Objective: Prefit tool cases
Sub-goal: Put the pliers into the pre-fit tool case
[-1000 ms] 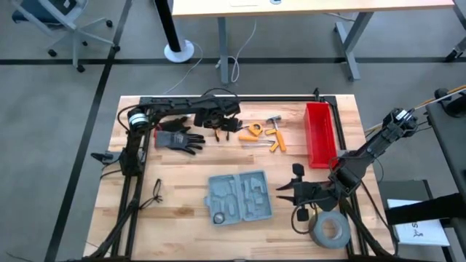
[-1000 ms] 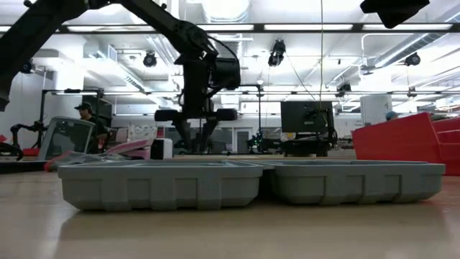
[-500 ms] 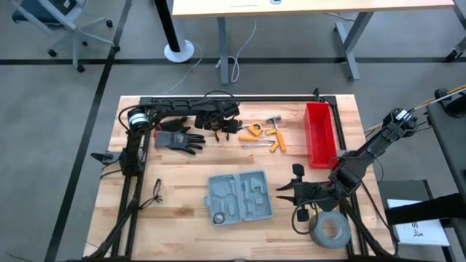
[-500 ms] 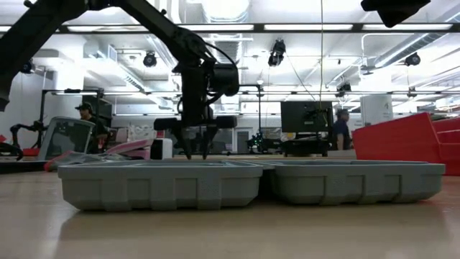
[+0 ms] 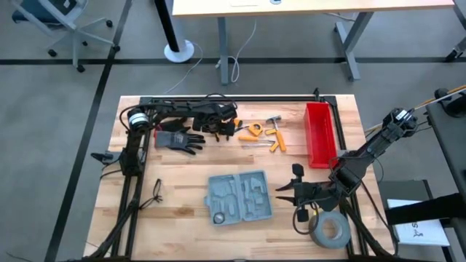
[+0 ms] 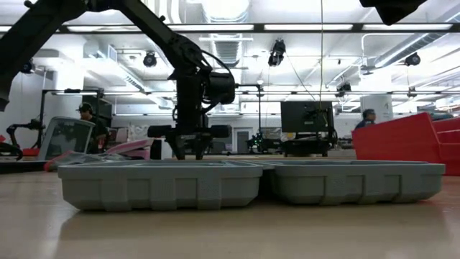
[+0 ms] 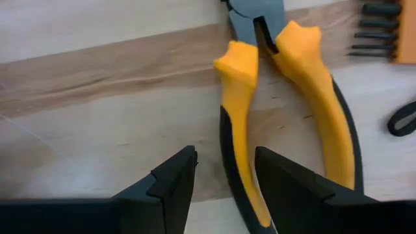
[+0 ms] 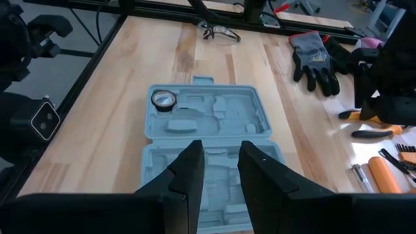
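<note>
The grey-blue tool case [image 5: 240, 196] lies open and flat on the table, moulded slots up, with a round item [image 8: 164, 99] in one slot; it fills the front of the low view [image 6: 251, 183]. My left gripper [image 5: 222, 128] points down at the far side of the table, open, over yellow-handled pliers [image 7: 273, 110]. Its fingers stand on either side of one pliers handle [image 7: 237, 149]; I cannot tell whether they touch it. My right gripper [image 5: 290, 191] waits open just right of the case, pointing at it [image 8: 221, 166].
A black glove [image 5: 178, 138] lies left of the left gripper. More yellow tools [image 5: 271, 138] lie right of the pliers. A red bin [image 5: 319, 135] stands at the right, a grey tape roll [image 5: 329, 229] near the right arm, safety glasses [image 5: 156, 191] at the left.
My left gripper has come down toward the table at the pliers and shifted slightly toward the table's left edge. The case and the right arm have kept still.
</note>
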`<state>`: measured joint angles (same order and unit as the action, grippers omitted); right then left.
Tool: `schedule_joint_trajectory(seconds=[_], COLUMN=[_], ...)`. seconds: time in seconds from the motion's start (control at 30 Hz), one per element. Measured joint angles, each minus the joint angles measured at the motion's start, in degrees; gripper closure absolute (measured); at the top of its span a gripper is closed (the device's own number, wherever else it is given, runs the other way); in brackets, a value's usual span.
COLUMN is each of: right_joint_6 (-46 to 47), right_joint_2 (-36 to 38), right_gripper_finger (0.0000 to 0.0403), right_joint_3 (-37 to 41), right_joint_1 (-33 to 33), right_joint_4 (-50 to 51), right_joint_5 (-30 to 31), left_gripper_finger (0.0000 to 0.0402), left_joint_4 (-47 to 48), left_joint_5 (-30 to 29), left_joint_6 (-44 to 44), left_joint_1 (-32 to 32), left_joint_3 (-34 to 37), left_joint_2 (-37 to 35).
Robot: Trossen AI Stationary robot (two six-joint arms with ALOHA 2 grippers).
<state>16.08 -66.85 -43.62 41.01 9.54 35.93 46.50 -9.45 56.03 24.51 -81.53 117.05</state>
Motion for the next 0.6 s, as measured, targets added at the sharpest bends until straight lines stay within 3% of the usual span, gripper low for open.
schedule_joint_trajectory(seconds=[0.6], right_joint_6=[-0.4], right_joint_2=[0.0], right_gripper_finger=[0.0323], right_joint_3=[0.0], right_joint_1=[0.0], right_joint_4=[-0.5], right_joint_5=[-0.1], left_gripper_finger=[0.0294], left_joint_4=[-3.9], left_joint_5=[2.1], left_joint_6=[-2.5], left_joint_1=[0.6], left_joint_3=[2.8], left_joint_2=[-0.2])
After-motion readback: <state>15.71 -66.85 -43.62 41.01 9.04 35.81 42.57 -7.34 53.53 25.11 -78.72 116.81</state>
